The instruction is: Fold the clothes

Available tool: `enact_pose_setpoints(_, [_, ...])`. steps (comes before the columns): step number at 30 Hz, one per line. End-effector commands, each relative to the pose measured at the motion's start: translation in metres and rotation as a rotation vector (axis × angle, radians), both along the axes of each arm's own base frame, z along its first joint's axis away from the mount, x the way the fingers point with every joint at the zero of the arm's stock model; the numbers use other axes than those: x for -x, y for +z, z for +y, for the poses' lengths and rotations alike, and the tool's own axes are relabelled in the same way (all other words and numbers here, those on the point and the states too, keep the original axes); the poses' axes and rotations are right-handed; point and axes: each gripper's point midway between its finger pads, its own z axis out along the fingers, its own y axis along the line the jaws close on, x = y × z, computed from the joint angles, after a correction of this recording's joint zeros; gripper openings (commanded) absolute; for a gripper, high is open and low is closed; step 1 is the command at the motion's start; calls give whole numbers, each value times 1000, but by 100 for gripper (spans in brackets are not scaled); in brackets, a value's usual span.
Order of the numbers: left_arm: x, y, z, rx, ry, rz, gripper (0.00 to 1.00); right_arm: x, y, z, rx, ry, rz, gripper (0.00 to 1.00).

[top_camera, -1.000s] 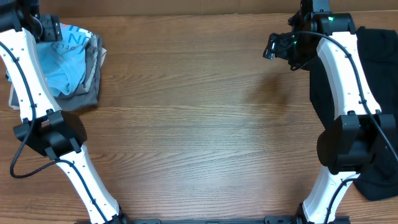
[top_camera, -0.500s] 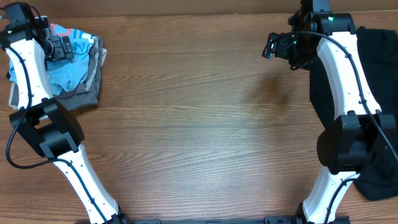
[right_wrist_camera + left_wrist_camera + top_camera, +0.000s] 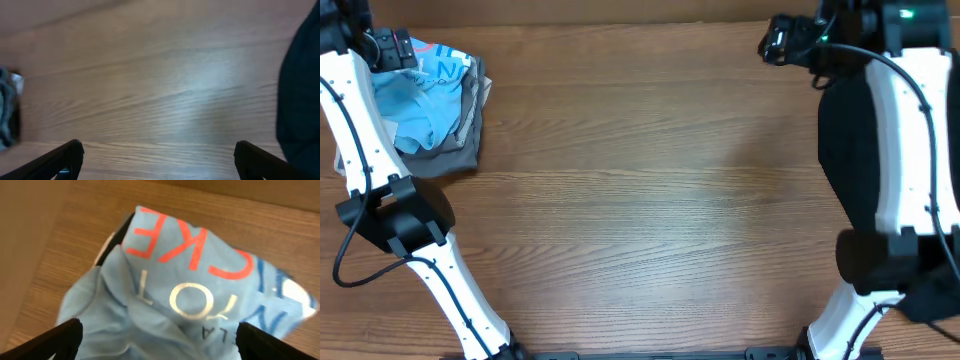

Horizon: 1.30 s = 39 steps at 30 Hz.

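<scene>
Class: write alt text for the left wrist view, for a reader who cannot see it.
A crumpled light blue T-shirt with coral-red and white lettering lies on a wooden table. The left hand is open, fingertips at the bottom corners.

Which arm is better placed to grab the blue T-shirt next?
Left. The left gripper hangs open directly above the light blue T-shirt, crumpled at the table's far-left corner. The right gripper is open too, but across the table beside the black cloth.
</scene>
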Motion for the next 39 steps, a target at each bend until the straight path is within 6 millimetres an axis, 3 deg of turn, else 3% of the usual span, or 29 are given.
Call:
enact_pose_setpoints(1, [9, 52, -2, -20, 23, -94, 100, 25, 60, 2, 7, 24, -139, 100])
enact_pose_setpoints(5, [15, 71, -13, 96, 138, -173, 100, 54, 89, 6, 7, 38, -189, 100])
enact_pose_setpoints(16, [16, 68, -20, 155, 204, -182, 100, 166, 167, -19, 88, -42, -383, 100])
enact_pose_setpoints(19, [16, 68, -20, 155, 204, -182, 100, 186, 181, -19, 81, -42, -438, 100])
enact_pose_setpoints(25, [16, 68, -20, 155, 204, -182, 100, 203, 193, -20, 79, -45, -484, 100])
enact_pose_setpoints(39, [16, 68, -20, 155, 204, -182, 100, 197, 178, -20, 82, -43, -416, 100])
